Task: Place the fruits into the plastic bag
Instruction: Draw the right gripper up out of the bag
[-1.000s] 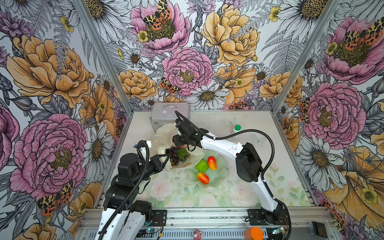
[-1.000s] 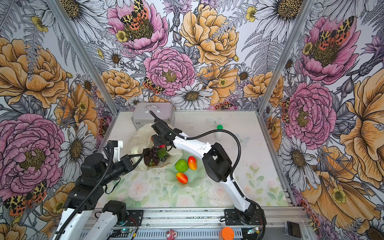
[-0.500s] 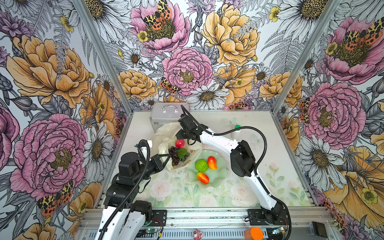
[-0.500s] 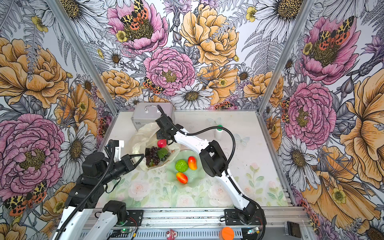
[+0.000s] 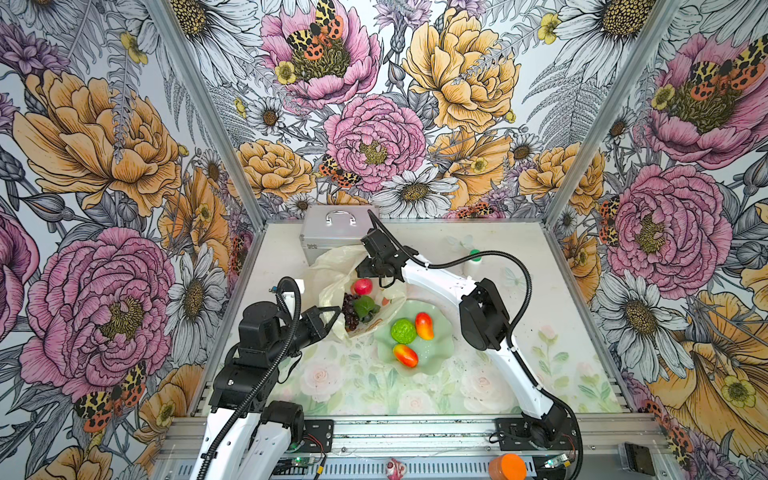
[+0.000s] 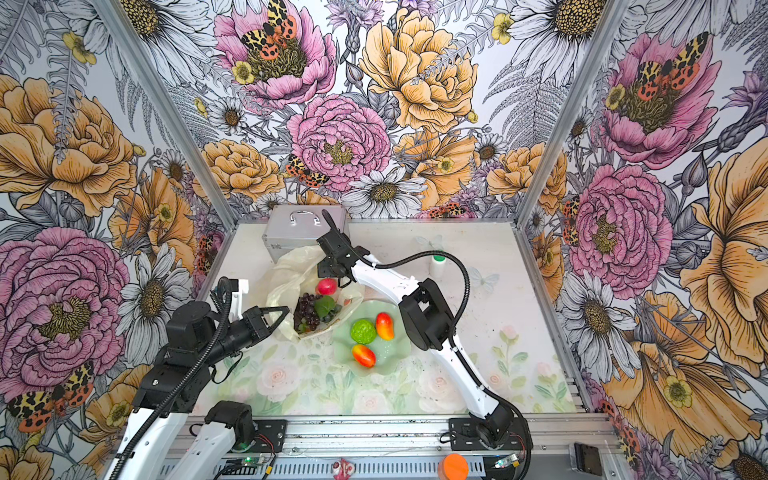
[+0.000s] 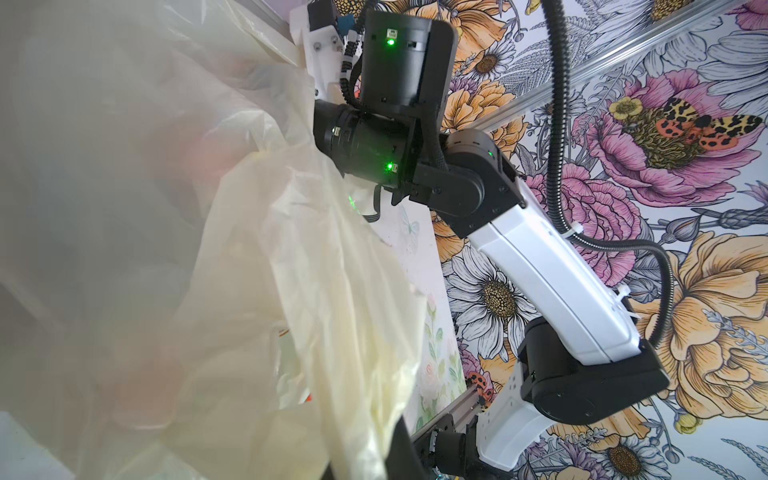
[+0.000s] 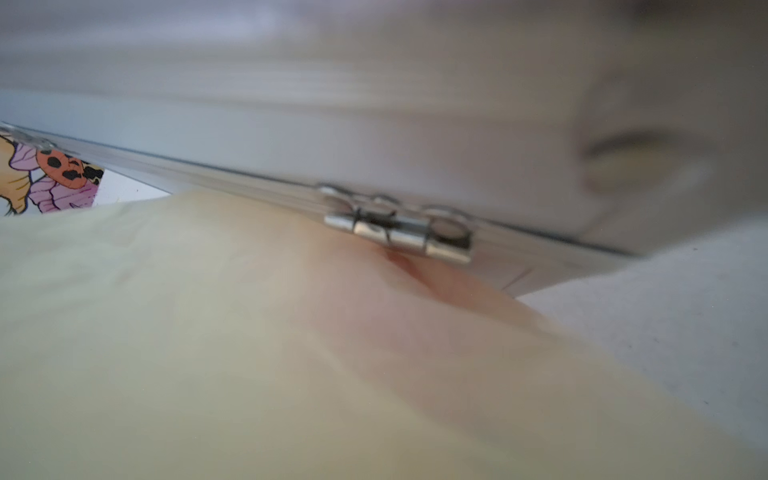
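Fingers of the left gripper (image 5: 337,309) clamp the bag (image 5: 332,266) rim; the right gripper (image 5: 365,272), above the apple (image 5: 363,286) and grapes (image 5: 350,309) in the bag, hides its own — can't tell. Ball (image 5: 403,331) and mangoes (image 5: 424,325) sit on the dish (image 5: 440,353). Thin film could slip — the mouth would collapse.

There's the left gripper (image 5: 334,312) clamped tight, arm held high, while the right arm (image 5: 440,284) arches across, right gripper (image 5: 366,272) pointed down, jaws hidden.

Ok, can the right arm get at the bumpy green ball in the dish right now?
Probably yes. The bumpy green ball lies uncovered in the dish, the right arm ends just beyond it by the plastic bag, and nothing stands between.
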